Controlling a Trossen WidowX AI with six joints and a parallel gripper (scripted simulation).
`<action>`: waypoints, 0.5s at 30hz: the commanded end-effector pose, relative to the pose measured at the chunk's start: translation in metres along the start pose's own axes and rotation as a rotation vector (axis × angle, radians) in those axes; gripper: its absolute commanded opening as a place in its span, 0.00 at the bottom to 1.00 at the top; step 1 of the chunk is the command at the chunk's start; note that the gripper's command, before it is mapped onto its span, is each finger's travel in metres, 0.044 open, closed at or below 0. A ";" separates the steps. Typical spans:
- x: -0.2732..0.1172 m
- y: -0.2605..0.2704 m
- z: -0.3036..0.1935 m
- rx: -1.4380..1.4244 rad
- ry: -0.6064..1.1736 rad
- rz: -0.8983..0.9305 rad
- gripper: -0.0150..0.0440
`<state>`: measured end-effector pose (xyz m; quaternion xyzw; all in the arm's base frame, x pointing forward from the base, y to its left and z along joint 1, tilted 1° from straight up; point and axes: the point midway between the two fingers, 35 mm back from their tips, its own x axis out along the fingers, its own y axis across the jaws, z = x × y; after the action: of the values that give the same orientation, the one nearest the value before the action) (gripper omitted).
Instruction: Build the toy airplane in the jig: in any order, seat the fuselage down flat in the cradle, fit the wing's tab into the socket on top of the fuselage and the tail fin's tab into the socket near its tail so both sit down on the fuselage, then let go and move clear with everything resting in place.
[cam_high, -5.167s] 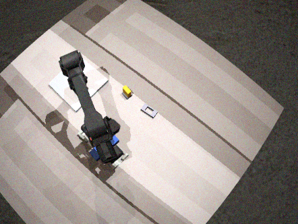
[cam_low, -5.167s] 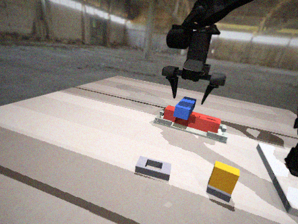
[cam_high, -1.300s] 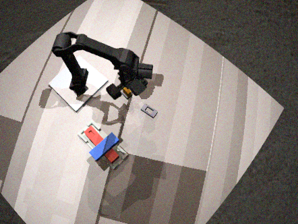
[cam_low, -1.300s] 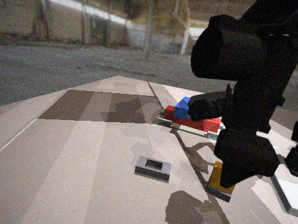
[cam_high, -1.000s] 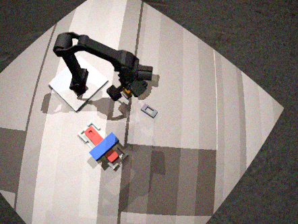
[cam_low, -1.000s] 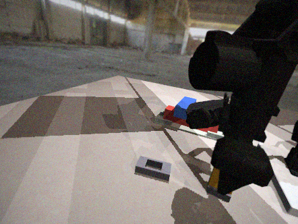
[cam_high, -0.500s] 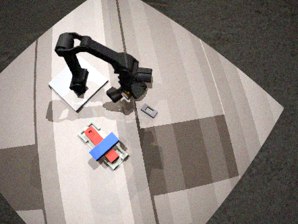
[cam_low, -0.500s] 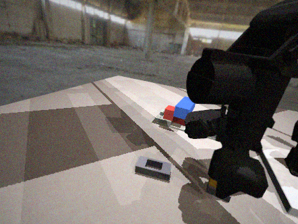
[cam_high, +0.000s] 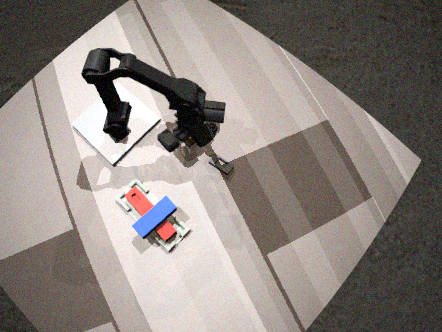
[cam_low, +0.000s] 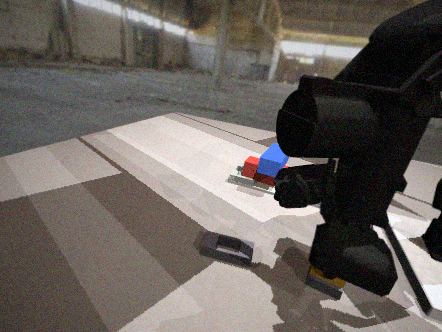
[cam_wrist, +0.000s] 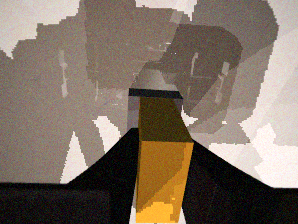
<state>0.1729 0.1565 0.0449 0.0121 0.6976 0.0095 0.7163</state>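
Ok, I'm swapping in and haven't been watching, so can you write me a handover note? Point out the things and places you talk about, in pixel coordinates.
Gripper (cam_high: 187, 141) (cam_low: 325, 265) (cam_wrist: 154, 136): jaws closed on the orange tail fin (cam_low: 327, 276) (cam_wrist: 165, 175), which is low over its grey holder (cam_low: 325, 289).
Done: red fuselage (cam_high: 140, 201) (cam_low: 251, 167) in the cradle (cam_high: 121, 200) (cam_low: 241, 179); blue wing (cam_high: 154, 217) (cam_low: 272, 161) across it, apparently seated.
Left: lift the fin, fit its tab into the open tail socket (cam_high: 134, 194), release, move clear.

Orange fin (cam_low: 322, 277) (cam_wrist: 164, 175) mostly hidden in exterior view.

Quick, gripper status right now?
Gripper: closed on the upright orange block, the tail fin, its lower end at the dark grey holder.
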 end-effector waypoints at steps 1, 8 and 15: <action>0.001 0.000 0.000 0.004 0.002 0.000 0.25; -0.010 0.001 0.001 0.033 0.000 0.006 0.25; -0.029 0.003 0.004 0.031 0.000 0.005 0.25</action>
<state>0.1744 0.1569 0.0625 0.0196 0.6995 -0.0003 0.7144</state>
